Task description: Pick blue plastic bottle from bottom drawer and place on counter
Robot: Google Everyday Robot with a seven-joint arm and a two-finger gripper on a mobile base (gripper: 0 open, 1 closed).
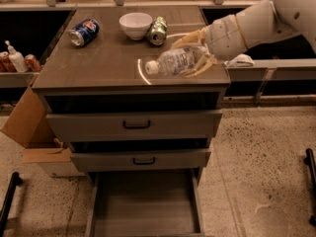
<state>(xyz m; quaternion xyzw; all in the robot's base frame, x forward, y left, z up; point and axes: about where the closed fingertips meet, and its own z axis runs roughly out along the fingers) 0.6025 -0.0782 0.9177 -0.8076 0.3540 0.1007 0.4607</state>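
I see the gripper (190, 53) over the near-right part of the counter (98, 65), arm reaching in from the right. Its fingers (193, 35) are closed around the blue plastic bottle (174, 61), one on the far side and one on the near side. The bottle lies sideways with its cap pointing left (I can't tell whether it touches the surface). The bottom drawer (145, 214) is pulled open and its interior is bare. A blue soda can (84, 32), white bowl (136, 24) and green can (158, 30) sit along the far edge, well apart from the bottle.
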